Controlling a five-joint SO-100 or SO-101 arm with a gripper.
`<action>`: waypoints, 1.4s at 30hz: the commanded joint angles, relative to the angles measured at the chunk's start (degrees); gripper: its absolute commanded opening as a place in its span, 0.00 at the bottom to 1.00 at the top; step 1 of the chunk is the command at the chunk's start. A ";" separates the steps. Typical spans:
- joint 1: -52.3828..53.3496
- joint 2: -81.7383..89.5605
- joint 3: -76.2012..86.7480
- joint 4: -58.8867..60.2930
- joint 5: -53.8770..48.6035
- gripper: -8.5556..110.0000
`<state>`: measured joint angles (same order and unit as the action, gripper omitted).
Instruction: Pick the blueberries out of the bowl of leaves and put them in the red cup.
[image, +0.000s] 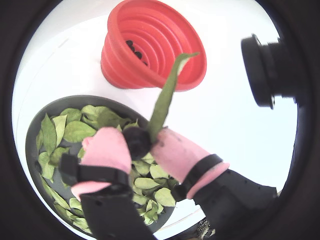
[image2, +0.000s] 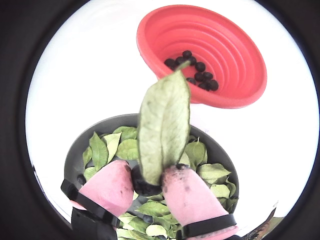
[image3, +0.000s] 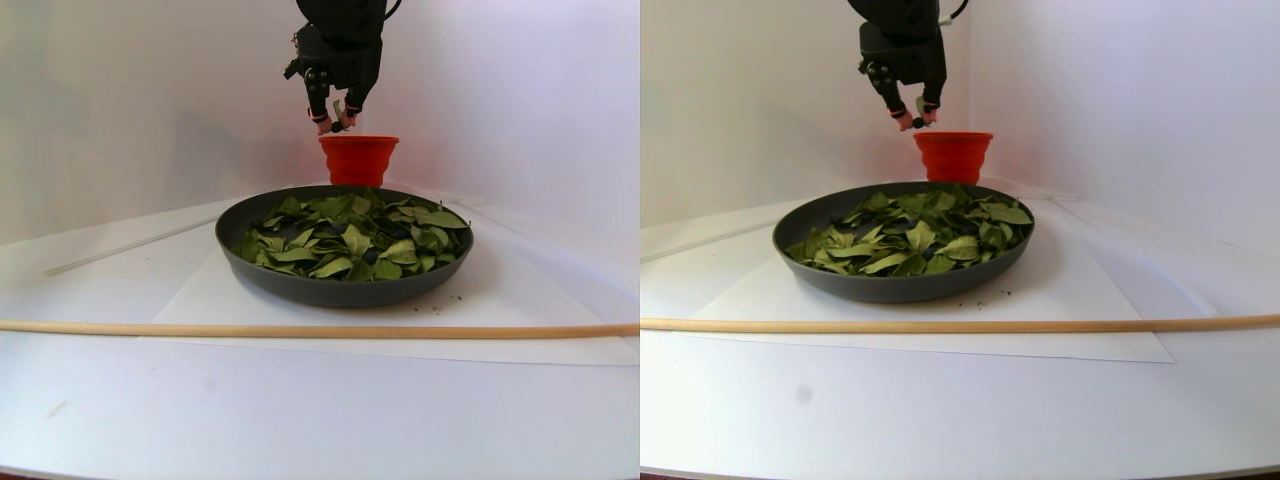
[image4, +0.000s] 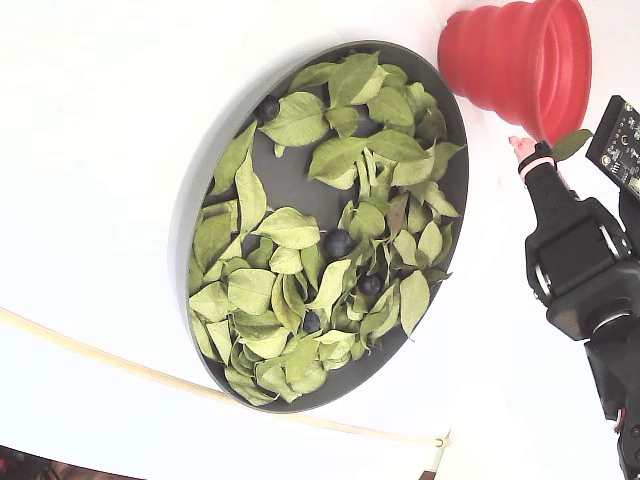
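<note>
Pink fingers (image2: 115, 187) pinch a blueberry (image2: 145, 186) and leaf (image2: 164, 125) above the bowl (image2: 100, 126).

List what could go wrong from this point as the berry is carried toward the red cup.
1. A leaf is pinched in the gripper along with the blueberry, so opening over the red cup would likely drop the leaf in too.
2. The leaf sits between berry and one finger, so the grip may be weak; the berry could slip out short of the cup.

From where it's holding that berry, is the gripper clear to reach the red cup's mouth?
Probably yes. The gripper is raised beside the red cup, nothing between them, though a leaf is pinched alongside the blueberry.
</note>
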<state>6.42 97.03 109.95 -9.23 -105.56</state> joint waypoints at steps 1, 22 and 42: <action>1.14 4.04 -5.63 -1.41 -0.09 0.15; 4.13 -6.24 -16.79 -3.87 0.44 0.15; 5.10 -18.72 -31.29 -5.10 4.66 0.15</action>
<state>10.28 76.38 84.11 -12.83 -101.43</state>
